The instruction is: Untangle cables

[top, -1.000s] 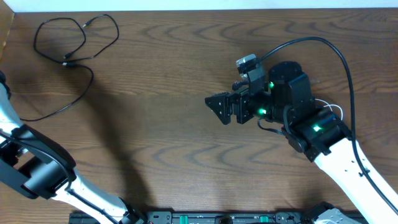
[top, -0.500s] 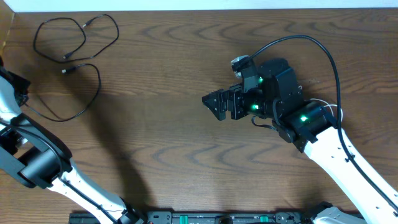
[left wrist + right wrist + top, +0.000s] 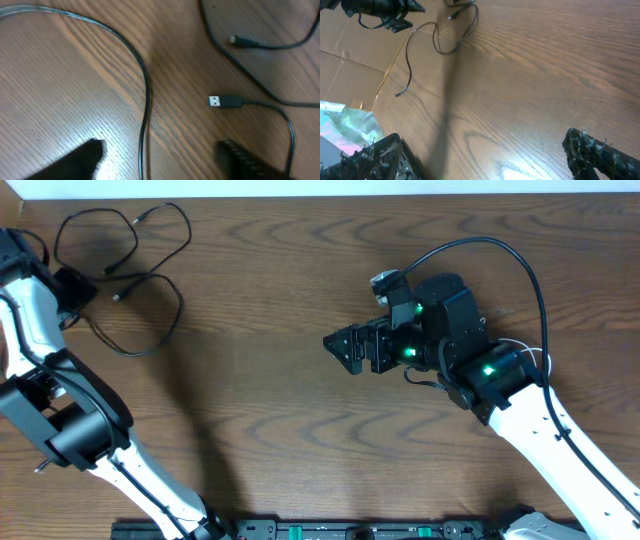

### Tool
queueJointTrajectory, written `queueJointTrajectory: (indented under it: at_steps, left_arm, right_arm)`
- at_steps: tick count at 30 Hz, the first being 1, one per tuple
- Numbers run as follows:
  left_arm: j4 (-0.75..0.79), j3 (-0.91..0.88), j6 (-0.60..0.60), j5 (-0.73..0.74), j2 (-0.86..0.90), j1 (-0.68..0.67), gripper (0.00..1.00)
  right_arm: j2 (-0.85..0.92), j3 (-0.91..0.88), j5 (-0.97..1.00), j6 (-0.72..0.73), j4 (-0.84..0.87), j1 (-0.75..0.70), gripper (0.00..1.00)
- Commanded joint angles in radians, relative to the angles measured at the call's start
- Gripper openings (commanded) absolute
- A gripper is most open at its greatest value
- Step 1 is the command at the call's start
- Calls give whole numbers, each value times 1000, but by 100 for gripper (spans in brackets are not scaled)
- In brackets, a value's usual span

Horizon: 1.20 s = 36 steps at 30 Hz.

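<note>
Nearest, about halfway across the desk (image 3: 280,450) and toward its right edge: the right hand (image 3: 345,348), pointing at the left edge. Released and spread wide in its own wrist view, with only bare wood grain between the two fingers (image 3: 375,160). Grasping nothing.

Farther off, close by the far-left corner: the left hand (image 3: 160,147), also released, with fingertips (image 3: 90,152) well apart. Holding nothing, yet straddling a black cable (image 3: 146,100) laid flat on the wood in the gap, nearer one finger than the other. Touching neither finger. Just beyond that gap, off to one side: a flat USB plug (image 3: 220,101) on a black cord bending back beside the other finger. Past it, a smaller plug (image 3: 241,41) ending another dark run of cord.

From overhead, two black cords lying loose and slack on the desk, from the left edge up to the far-left corner. First the nearer cable (image 3: 180,310), bowed in a wide open curve from beside the left hand out toward mid-desk and back to a plug. Then the farther cable (image 3: 189,232), drawn in a bigger loop hard by the far edge, with one plug tip inside the loop. Crossing or merely touching close to the left hand; cannot tell which.

Beyond the left edge, in the right wrist view: brown cardboard (image 3: 350,45).
</note>
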Motion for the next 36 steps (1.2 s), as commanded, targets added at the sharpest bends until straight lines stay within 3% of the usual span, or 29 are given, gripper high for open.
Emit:
queueJointTrajectory:
  at_steps: [1, 8, 12, 15, 23, 31, 36]
  left_arm:
    - [-11, 2, 8, -38, 3, 14, 89]
    - [-67, 2, -3, -300, 1, 39, 90]
    - [-154, 2, -180, -429, 1, 79, 91]
    - [-227, 0, -303, -420, 3, 138, 91]
    - [-224, -110, -300, -325, 3, 243, 90]
    - [-66, -296, -232, -188, 3, 275, 87]
    - [-1, -364, -232, -166, 3, 275, 79]
  right_arm:
    - [1, 2, -23, 11, -7, 5, 99]
    - [1, 2, -23, 11, -17, 5, 99]
    - [1, 2, -22, 11, -18, 5, 99]
    - [1, 2, -22, 11, -22, 5, 99]
    - [1, 0, -18, 3, -28, 5, 99]
    - [1, 0, -18, 2, -28, 5, 99]
    - [1, 0, -18, 3, -29, 5, 99]
